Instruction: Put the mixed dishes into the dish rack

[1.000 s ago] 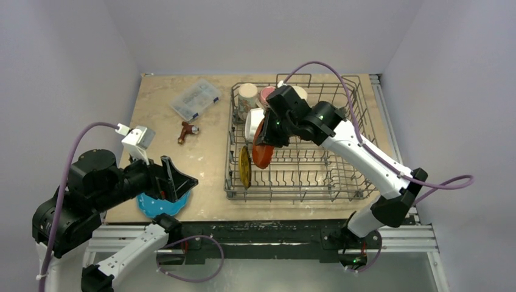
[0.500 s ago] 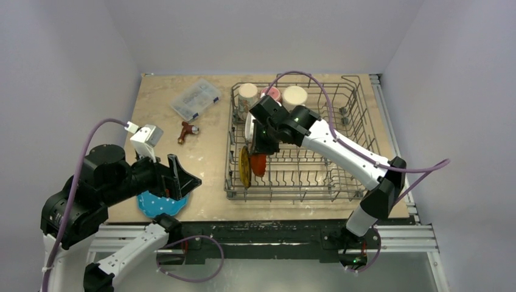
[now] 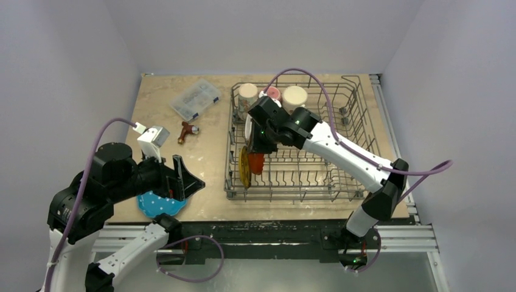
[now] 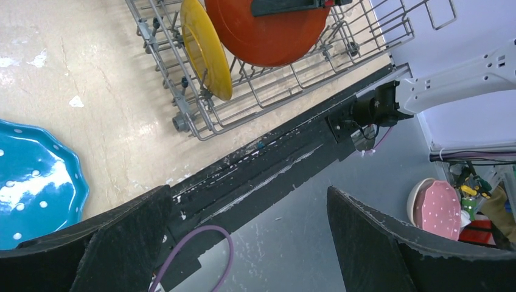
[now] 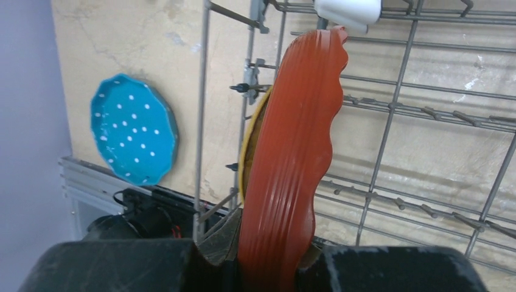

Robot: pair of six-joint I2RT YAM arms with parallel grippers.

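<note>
- Evidently the right jaws gripped the orange plate (image 5: 292,170), held upright in the dish rack (image 3: 286,193) just beside the yellow plate (image 4: 207,48).
- Next, I judged, it needed seating between tines, then release.
- Left jaws gaped empty near the blue plate (image 3: 159,205) on the desk (image 3: 207,158).

Beige table (image 3: 210,158) with grey dish rack (image 3: 316,176), dotted blue plate (image 3: 159,205), clear compartment box (image 3: 195,99), small red-brown tool (image 3: 187,130).
</note>
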